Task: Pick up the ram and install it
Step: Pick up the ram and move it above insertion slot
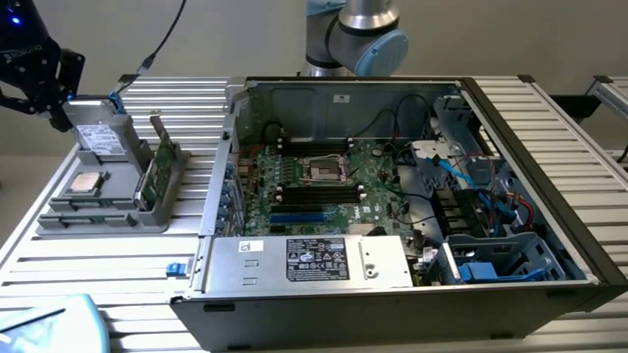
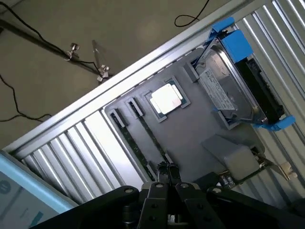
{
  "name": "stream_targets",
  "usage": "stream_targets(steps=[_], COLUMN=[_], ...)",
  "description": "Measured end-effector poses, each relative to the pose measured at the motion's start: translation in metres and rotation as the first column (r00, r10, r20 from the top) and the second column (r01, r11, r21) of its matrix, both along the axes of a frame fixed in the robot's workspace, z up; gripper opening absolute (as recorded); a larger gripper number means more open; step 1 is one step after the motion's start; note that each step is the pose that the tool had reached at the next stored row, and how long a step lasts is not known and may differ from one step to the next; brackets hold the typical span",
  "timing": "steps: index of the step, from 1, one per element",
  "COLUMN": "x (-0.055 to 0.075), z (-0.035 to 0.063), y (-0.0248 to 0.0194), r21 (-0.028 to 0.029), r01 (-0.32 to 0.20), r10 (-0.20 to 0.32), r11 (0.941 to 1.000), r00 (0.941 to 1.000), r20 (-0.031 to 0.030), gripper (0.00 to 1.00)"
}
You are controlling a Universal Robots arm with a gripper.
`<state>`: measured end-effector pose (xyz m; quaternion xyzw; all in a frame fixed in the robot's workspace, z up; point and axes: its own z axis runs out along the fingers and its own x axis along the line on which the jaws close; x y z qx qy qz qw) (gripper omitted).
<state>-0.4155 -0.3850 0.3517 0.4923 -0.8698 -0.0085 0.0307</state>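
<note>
Two thin sticks: seen edge-on in the narrow slots of the grey tray (image 2: pixel 193 138), the ram (image 2: pixel 150 137) and a second stick (image 2: pixel 128 140) side by side, just beside the square processor chip (image 2: pixel 165 98).
Other tray contents: a hard drive (image 2: pixel 228 86) in a blue carrier at the end away from the sticks; a tall green card (image 1: pixel 162 173) with a metal bracket, upright on the side toward the case.
Gripper (image 2: pixel 167 168): tips pressed together with nothing between them; hanging above the tray, clear of both sticks.
Gripper's place in the exterior view: high at that view's left, over the hard-drive end of the tray.
Computer case (image 1: pixel 294 110): open on its side, just beside the tray at the exterior view's right, with the motherboard (image 1: pixel 378 173) exposed.
Memory slots (image 1: pixel 314 195): dark rows on either side of the processor socket (image 1: pixel 324 170); no green stick visible standing in them.
Done so far: nothing of the task, judging by the pictures; ram not gripped, not lifted, seated in its tray slot.
Left to do: by that judgement all of it, both the pick-up from the tray and the seating in a motherboard slot.
</note>
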Motion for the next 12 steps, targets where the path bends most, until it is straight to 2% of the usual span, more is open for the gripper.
stream_targets(steps=[5,8,12], x=[-0.0013,-0.0032,-0.0058], z=[-0.0025,-0.0040,-0.0047], y=[0.0000,0.0000,0.0000], r21=[0.0050,0.0116,0.0171], r01=[-0.089,-0.128,-0.174], r10=[0.089,0.128,0.174], r11=[0.9960,0.9917,0.9846], r00=[0.9961,0.9918,0.9848], r20=[0.0002,0.0011,0.0019], gripper=[0.11,0.11,0.11])
